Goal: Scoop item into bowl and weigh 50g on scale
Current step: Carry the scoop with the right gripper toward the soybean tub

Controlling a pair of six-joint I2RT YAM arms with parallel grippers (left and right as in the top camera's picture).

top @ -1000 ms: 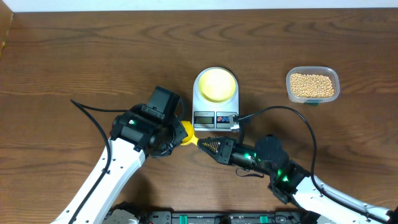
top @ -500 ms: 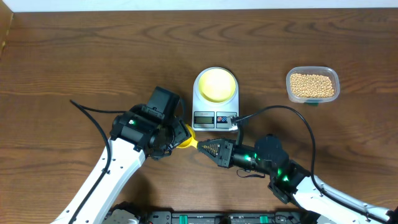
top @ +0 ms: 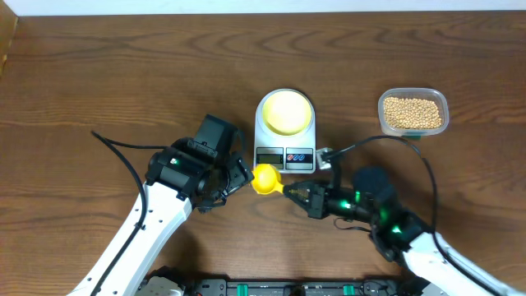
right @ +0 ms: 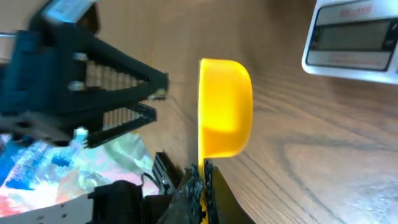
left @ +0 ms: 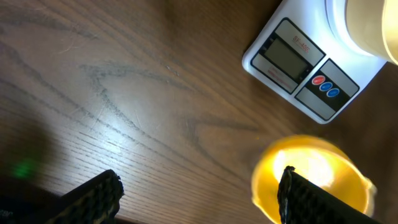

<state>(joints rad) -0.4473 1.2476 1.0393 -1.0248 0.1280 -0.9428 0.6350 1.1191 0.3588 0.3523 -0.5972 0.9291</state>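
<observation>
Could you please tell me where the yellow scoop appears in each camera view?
Overhead: scoop at centre, just below the scale.
Left wrist: scoop at lower right.
Right wrist: scoop at centre, on edge.
Shared landmark: the scale's display, in all three.

Left arm (top: 156,218) reaches in from lower left, left gripper (top: 237,176) fingers spread wide. Right arm (top: 427,251) comes from lower right (pointing left), right gripper (top: 296,193) pinched on yellow scoop (top: 265,178) handle.
</observation>
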